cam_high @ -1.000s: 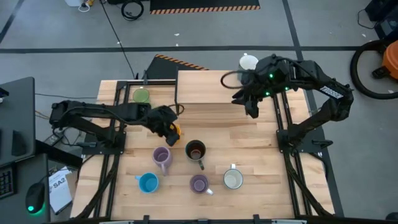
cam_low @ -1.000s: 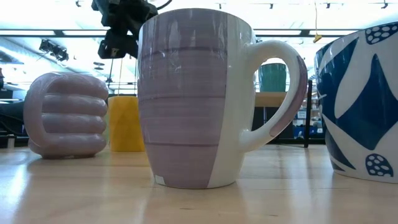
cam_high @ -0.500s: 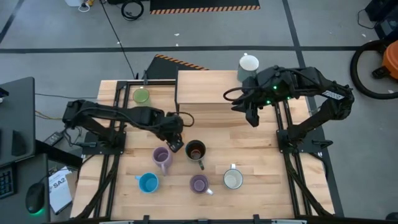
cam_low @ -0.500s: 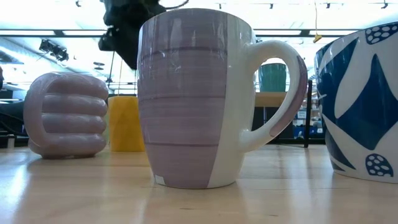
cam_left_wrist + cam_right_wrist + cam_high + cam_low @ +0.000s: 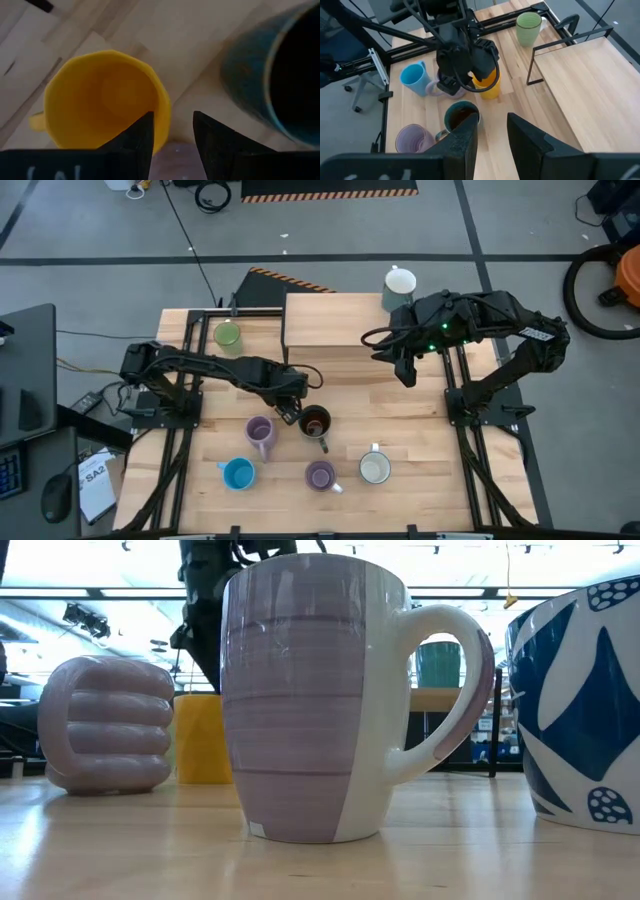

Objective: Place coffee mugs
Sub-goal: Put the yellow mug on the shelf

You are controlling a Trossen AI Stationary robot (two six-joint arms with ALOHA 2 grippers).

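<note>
Front row: lilac-and-white mug (image 5: 300, 700) fills the low view. It has a smooth glaze with faint horizontal bands and stands upright on the wooden table (image 5: 120, 860). Blue-patterned mug (image 5: 580, 690) just beside it is cut off by the frame edge, handle not visible. Blue mug (image 5: 238, 473) stands at the left of that row and shows only from above.

Next row back: ribbed lilac mug (image 5: 105, 725), shaped like stacked rolls, handle hidden in the low view. Orange mug (image 5: 200, 738) stands behind it, with one side hidden behind the lilac-and-white mug.

Left gripper (image 5: 172, 116) is right over the orange mug with its fingers spread, not clamped. One fingertip is over the inside of the rim, the other is outside, and the mug wall sits between them. Can't tell if either touches. From above, the gripper covers the orange mug completely. Dark mug (image 5: 315, 421) is just beside it, round, dark inside, cropped in the left wrist view.

Right gripper (image 5: 492, 120) hangs over the far right of the table, fingers parted, nothing between them.

Far side: green mug (image 5: 227, 334) upright at the left, next to a raised wooden board (image 5: 330, 320). White-rimmed mug (image 5: 400, 281) is at the far edge, lower part behind the right arm.
</note>
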